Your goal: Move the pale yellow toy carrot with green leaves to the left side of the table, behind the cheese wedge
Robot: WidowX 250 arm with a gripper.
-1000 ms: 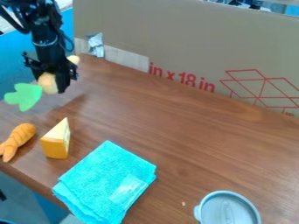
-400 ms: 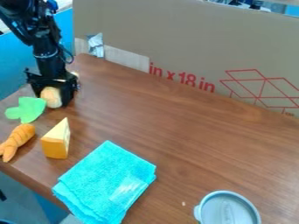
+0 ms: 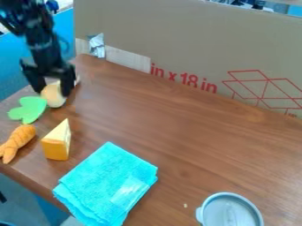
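Note:
The black gripper [image 3: 52,87] is low over the table's left side, its fingers spread apart on either side of a pale tan rounded toy [image 3: 53,96]. Green leaf-shaped lobes [image 3: 28,109] adjoin this toy at its left, lying on the tabletop. Part of the pale toy is hidden behind the gripper. Nearer the camera, an orange carrot-like toy [image 3: 17,142] lies by the left edge. Beside it stands a yellow cheese wedge [image 3: 56,142]. A folded turquoise cloth [image 3: 106,181] is spread to the wedge's lower right.
A grey round lid or cup [image 3: 230,212] sits at the bottom right of the brown table [image 3: 194,141]. Along the back runs a tall cardboard panel [image 3: 189,39], with a silver piece of tape [image 3: 96,45] near its left end. The table's front edge slants across the lower left.
The gripper came down with the pale toy and its green lobes, then opened and rose slightly, while the toy stayed low on the table. The carrot, wedge, cloth and lid kept their places.

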